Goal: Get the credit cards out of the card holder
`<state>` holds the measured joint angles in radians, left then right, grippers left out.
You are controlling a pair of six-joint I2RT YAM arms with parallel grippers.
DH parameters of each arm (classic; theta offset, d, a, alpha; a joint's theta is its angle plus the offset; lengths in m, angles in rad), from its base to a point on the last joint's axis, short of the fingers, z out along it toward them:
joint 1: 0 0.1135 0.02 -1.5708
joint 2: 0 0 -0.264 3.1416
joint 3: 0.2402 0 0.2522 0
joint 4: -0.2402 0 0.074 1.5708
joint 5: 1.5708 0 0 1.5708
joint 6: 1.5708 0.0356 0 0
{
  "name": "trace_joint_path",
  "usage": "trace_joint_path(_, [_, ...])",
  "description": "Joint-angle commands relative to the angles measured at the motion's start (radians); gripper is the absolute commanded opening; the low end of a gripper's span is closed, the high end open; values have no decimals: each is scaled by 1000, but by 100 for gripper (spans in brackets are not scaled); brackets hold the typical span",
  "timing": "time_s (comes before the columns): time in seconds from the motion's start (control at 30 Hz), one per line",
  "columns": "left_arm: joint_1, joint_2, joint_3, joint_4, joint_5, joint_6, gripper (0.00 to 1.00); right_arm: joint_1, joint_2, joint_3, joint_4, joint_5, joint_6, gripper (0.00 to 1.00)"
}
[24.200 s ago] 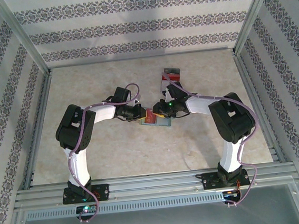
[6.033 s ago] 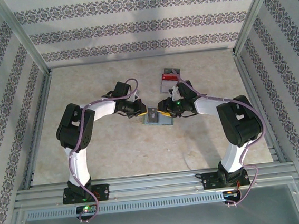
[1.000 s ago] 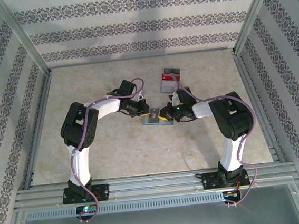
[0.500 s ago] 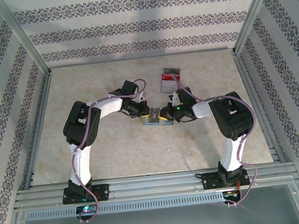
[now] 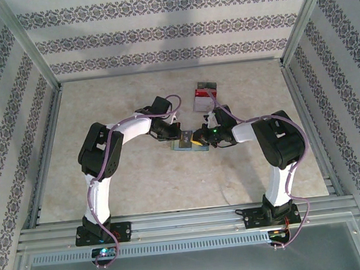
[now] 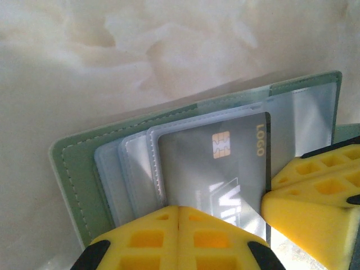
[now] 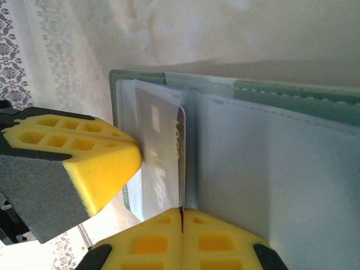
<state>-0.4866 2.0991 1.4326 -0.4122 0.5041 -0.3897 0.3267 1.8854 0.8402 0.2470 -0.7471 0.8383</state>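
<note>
Left fingers [image 6: 140,242] and right fingers [image 7: 140,247] closed on the card holder [image 6: 73,169]

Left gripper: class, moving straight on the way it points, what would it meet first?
Right before the shut jaws of the left gripper lies the grey credit card in the card holder; they may already touch.

Count: 1 card holder [image 6: 73,169], 1 grey credit card [image 6: 219,163] in it, 1 card stack [image 5: 203,93], left pincer [image 6: 179,216] plus right pincer [image 7: 181,216].
</note>
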Motion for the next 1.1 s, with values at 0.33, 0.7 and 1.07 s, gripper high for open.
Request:
trace_joint_path(0.33, [5,60,-31,-179,-237,49,3,-47,-26,-64,37,-26,-35,1])
trace_joint_path(0.7, [6,57,-33,-145,-181,42,3,-52,-11,-73,91,-45,-11,1])
trace_joint_path(1.07, [18,-55,-24,-75,-58,-19,14,-15,37,-44,160,-48,37,1])
